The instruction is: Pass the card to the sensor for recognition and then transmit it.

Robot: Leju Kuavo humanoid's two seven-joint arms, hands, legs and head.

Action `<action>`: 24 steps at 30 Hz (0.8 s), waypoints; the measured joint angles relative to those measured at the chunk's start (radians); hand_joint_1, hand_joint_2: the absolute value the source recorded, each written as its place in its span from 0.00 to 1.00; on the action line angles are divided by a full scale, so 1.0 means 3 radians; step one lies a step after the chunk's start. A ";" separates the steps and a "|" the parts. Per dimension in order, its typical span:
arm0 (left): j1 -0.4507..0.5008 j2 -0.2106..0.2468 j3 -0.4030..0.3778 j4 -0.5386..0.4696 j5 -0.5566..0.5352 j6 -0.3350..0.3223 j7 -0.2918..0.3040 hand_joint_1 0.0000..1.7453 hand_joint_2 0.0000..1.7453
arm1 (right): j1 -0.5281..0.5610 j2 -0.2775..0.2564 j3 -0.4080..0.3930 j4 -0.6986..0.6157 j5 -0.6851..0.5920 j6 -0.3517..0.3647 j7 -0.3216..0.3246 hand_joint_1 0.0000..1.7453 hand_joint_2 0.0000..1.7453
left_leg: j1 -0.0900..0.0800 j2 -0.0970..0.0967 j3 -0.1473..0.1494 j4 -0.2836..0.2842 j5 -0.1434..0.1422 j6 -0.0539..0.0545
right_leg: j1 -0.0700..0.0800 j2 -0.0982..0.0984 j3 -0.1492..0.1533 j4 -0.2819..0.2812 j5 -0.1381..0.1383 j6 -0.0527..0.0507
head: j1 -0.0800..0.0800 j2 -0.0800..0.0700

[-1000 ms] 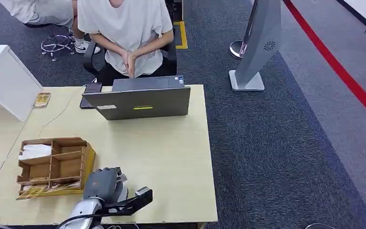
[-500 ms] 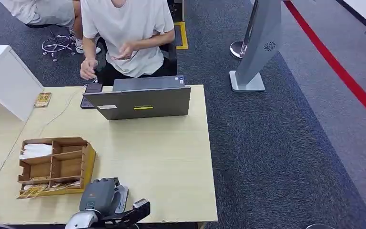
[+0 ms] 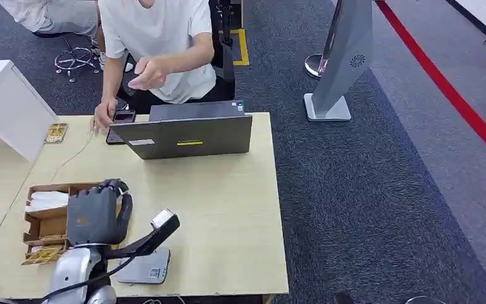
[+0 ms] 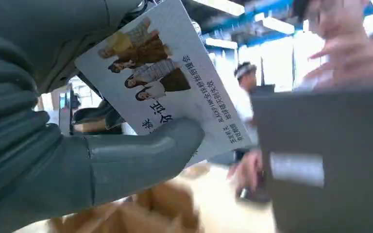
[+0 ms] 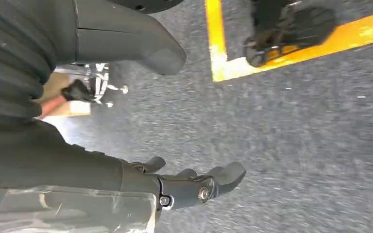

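The card (image 4: 175,92) is pinched between the thumb and fingers of the left hand (image 3: 95,212), which is raised above the near left part of the tabletop (image 3: 228,202), over the wooden organizer (image 3: 44,221). Printed figures and text are seen on the card's face. A grey sensor (image 3: 145,269) lies flat at the near edge, just right of the left arm. The right hand (image 5: 175,187) hangs over the carpet, its fingers loosely apart and nothing grasped. Beyond the laptop (image 3: 183,134), a seated person (image 3: 158,44) reaches toward a phone (image 3: 121,118).

card (image 4: 175,87) printed with Chinese text, too blurred to read
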 joint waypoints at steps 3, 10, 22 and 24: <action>-0.0068 0.0027 0.0000 -0.0145 0.0000 0.0154 0.0029 1.00 1.00 | 0.0086 -0.0022 0.0182 -0.0033 -0.0075 0.0004 0.0023 0.00 1.00 | 0.0000 -0.0002 -0.0002 0.0000 0.0000 0.0000 | 0.0000 0.0000 -0.0003 0.0000 0.0000 0.0000 | 0.0000 0.0000; -0.0938 0.0252 0.0000 -0.0206 0.0000 0.0300 0.0266 1.00 1.00 | 0.0174 -0.0042 0.0469 -0.0066 0.0083 0.0127 -0.0048 0.00 1.00 | 0.0001 -0.0003 -0.0005 0.0000 0.0003 -0.0004 | 0.0000 -0.0004 -0.0008 0.0001 0.0002 -0.0003 | -0.0003 0.0000; -0.2044 0.0526 0.0001 0.0854 0.0000 0.0362 0.0454 1.00 1.00 | 0.0174 -0.0044 0.0389 0.0012 0.0744 0.0225 -0.0158 0.00 1.00 | 0.0000 -0.0004 -0.0008 0.0000 0.0010 -0.0004 | 0.0000 -0.0003 -0.0006 0.0001 0.0009 -0.0006 | -0.0001 0.0000; -0.2060 0.0528 0.0001 0.0918 0.0000 0.0362 0.0451 1.00 1.00 | 0.0176 -0.0044 0.0370 0.0028 0.0762 0.0225 -0.0165 0.00 1.00 | 0.0000 -0.0005 -0.0009 0.0000 0.0010 -0.0004 | 0.0000 -0.0004 -0.0007 0.0001 0.0009 -0.0005 | -0.0001 0.0000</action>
